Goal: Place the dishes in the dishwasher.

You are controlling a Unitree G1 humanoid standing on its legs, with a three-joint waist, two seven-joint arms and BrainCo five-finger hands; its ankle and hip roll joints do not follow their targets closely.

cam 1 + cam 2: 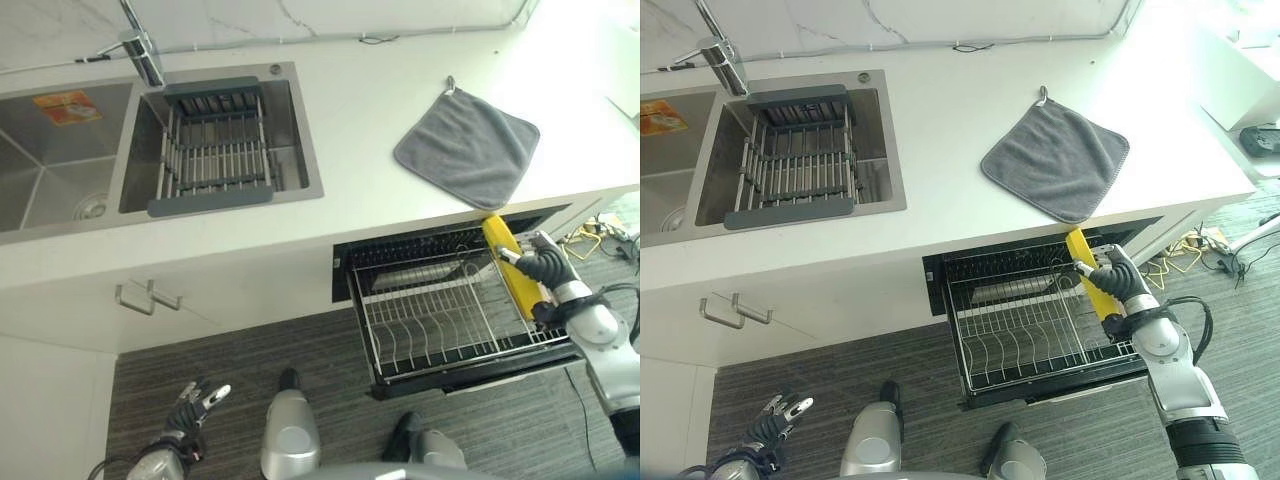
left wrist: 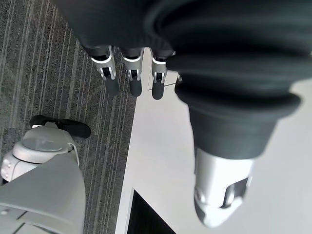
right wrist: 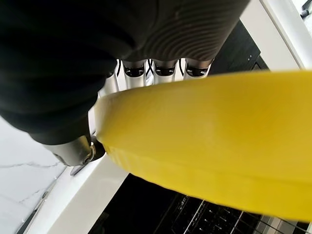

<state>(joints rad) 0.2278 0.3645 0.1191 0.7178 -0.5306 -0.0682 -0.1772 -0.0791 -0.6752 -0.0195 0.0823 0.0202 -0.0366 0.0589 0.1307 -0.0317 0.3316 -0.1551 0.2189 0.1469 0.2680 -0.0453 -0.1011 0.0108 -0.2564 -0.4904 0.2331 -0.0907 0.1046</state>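
My right hand (image 1: 548, 268) is shut on a yellow plate (image 1: 512, 268), held on edge over the right side of the pulled-out dishwasher rack (image 1: 440, 320). The same plate (image 3: 209, 151) fills the right wrist view, with fingers (image 3: 161, 68) curled over its rim and the thumb below it. In the right eye view the plate (image 1: 1092, 275) stands just under the counter edge, above the wire tines. My left hand (image 1: 195, 408) hangs low over the floor at the lower left, its fingers (image 2: 131, 73) straight and holding nothing.
A grey cloth (image 1: 468, 148) lies on the white counter (image 1: 370, 150) above the dishwasher. A double sink (image 1: 60, 150) with a wire drying rack (image 1: 213, 148) and a tap (image 1: 140, 45) is at the left. Cabinet handles (image 1: 145, 295) stick out below it.
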